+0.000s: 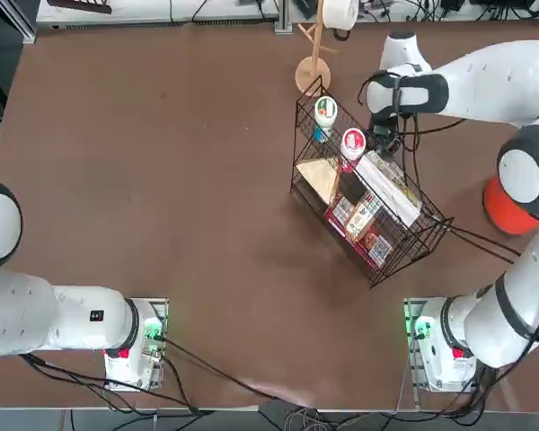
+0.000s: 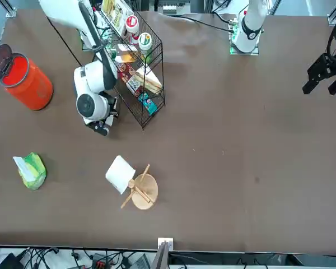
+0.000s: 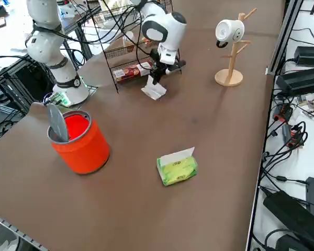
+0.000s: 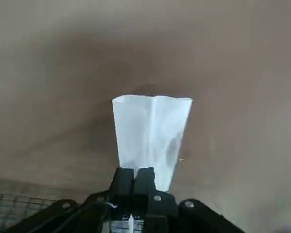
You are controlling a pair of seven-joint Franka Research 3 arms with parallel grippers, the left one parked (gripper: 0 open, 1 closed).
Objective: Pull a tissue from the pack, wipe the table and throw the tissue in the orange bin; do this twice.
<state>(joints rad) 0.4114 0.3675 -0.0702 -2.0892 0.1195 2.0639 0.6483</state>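
I have the right jaws closed tight on one end of a white tissue, which sticks straight out from the tips, its long axis running away from them. They hang low over the table, just beside the wire basket; I can't tell whether the tissue touches the tabletop. I judge that wiping is the step in hand, so the stroke wants open tabletop away from the basket's wires. From the jaws, the orange bin lies off to my right and back toward the arm bases, its lid tipped up; the green pack also lies to my right, but farther out from the bases. The right arm is the nearer one to both. Counting up: one tissue in the jaws, one pack with another tissue poking out, one bin, one basket holding two lidded tubs, and one wooden stand with one mug.
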